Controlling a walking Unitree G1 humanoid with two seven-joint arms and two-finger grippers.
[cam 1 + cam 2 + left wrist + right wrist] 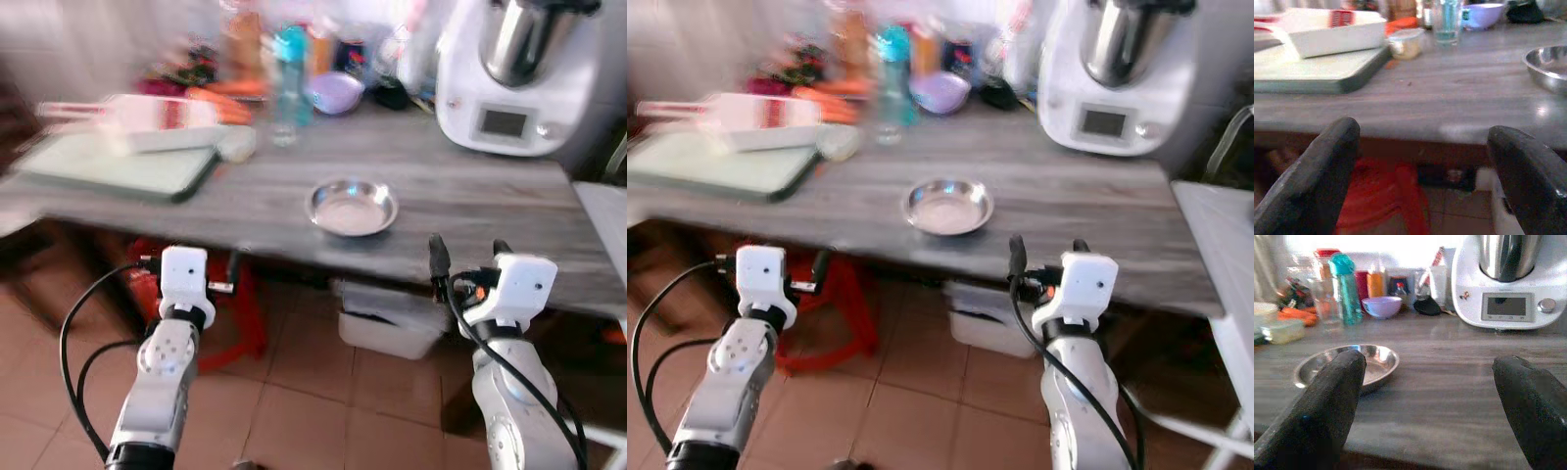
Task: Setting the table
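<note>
A shallow steel dish [351, 208] sits empty near the front middle of the grey wooden table [470, 211]. Both grippers are held up in front of the table's front edge, higher than its top. My left gripper [191, 262] is open and empty, left of the dish. My right gripper [470, 253] is open and empty, just right of the dish. In the right wrist view the dish [1347, 366] lies close ahead beside one finger [1327, 401]. In the left wrist view the dish [1547, 66] is off to one side.
On the table's left lie a green cutting board [118, 164] and a white tray [162, 122]. A glass [284, 122], teal bottle [292, 69], purple bowl [336, 93] and jars line the back. A white kitchen machine [514, 73] stands back right. A red stool [235, 318] and white bin [392, 323] are underneath.
</note>
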